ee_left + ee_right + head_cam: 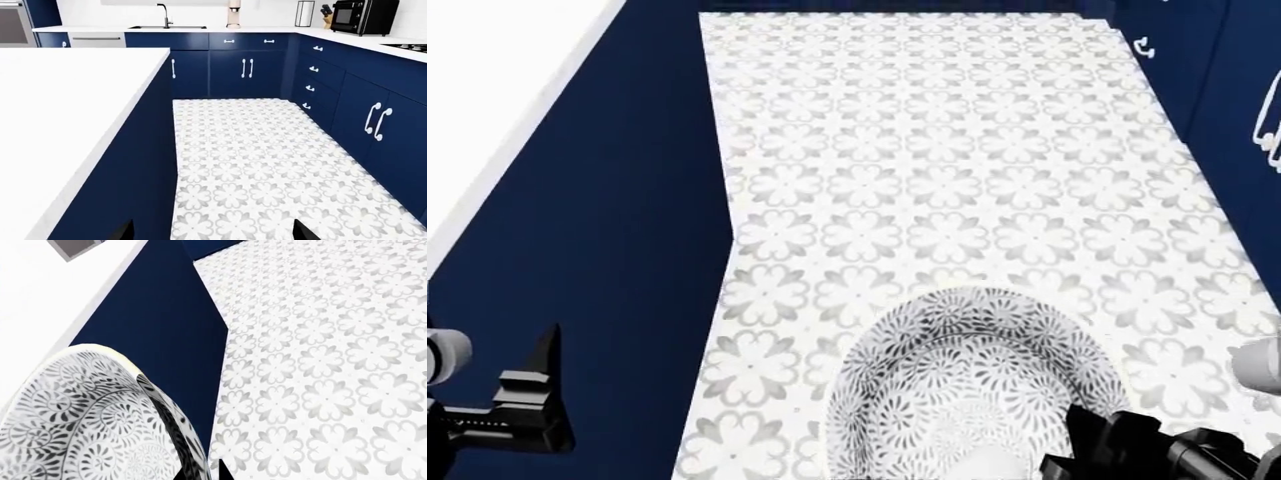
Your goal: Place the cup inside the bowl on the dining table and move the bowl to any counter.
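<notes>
Navy cabinets flank me; my right hand (1094, 445) seems clamped on the rim of the stiff, breakable grey-floral bowl (974, 390), left hand (534, 400) apart and empty.

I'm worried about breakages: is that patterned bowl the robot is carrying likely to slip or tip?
The bowl looks rigid and glossy, so probably slippery and breakable. The right gripper seems to pinch only its thin rim, so it may tilt. It hangs over the tiled floor, so a drop would likely be costly.

Bright, even light; sharp renders
</notes>
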